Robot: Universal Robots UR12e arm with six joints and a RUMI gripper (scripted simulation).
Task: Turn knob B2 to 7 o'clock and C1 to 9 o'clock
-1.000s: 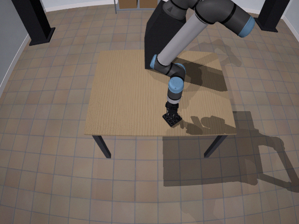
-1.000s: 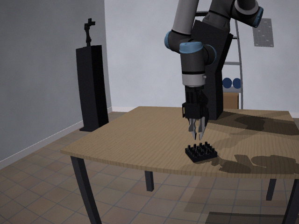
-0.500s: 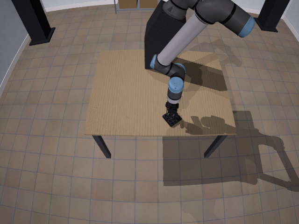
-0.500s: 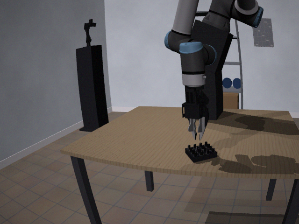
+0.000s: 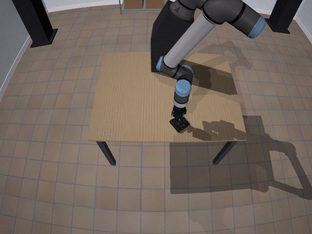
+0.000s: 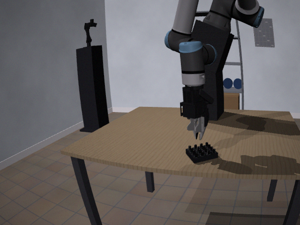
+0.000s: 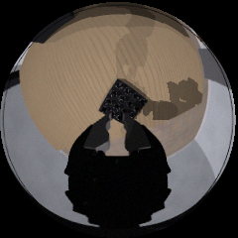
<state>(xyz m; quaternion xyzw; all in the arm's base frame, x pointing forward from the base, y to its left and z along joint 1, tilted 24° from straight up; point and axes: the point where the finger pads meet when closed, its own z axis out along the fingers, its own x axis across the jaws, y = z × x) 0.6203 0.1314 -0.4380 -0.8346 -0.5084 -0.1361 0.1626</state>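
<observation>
The knob box (image 5: 178,124) (image 6: 202,156) (image 7: 122,100) lies flat on the table (image 5: 130,100) (image 6: 135,135) (image 7: 64,84), near its front edge in the exterior view, with its sides set at a slant to the table's edges. Its knobs stand upright in close rows on the top face. The tool (image 5: 178,116) (image 6: 198,139) (image 7: 116,112) hangs above the box, clear of the knobs in the exterior view, its fingers pointing down. The fingers stand narrow with a small gap between them and nothing gripped. No knob is in contact with the tool, so no turning is in progress. As to completion, the settings of B2 and C1 cannot be confirmed: the pointers and hour marks are too small and dark to read, and the socket side cannot be identified with confidence. Neither knob can therefore be certified as done, nor can the remaining knobs be certified as correctly set. If either target is outstanding, the work left is judged to be lining the fingers up over that knob, lowering around it and turning it to its hour. The close spacing is assessed as the chief risk, since a slightly offset descent could catch a neighbouring knob and disturb its setting.
</observation>
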